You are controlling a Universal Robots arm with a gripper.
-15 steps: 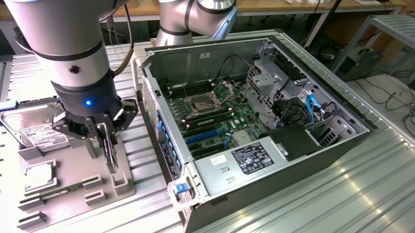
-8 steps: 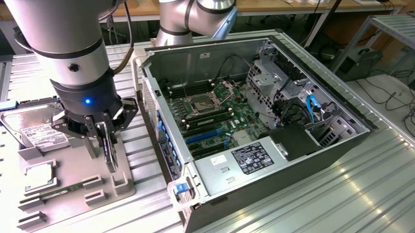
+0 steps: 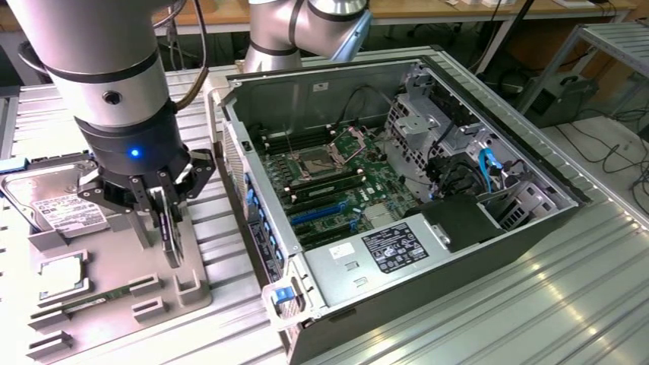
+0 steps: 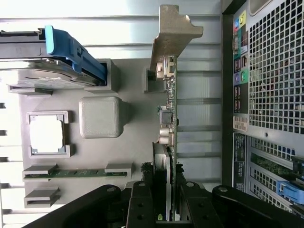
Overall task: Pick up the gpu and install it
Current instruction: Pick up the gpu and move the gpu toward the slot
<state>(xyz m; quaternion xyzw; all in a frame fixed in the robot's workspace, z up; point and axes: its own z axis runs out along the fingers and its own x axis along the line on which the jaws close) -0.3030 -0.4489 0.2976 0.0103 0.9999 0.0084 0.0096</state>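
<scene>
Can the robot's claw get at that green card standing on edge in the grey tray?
Seemingly yes: the gripper is clamped across the upright gpu from above, with nothing in between.

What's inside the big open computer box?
A green motherboard with a square socket, blue slots, a blue cable and a metal drive cage. Whatever lies under the grey labelled cover is hidden.
</scene>
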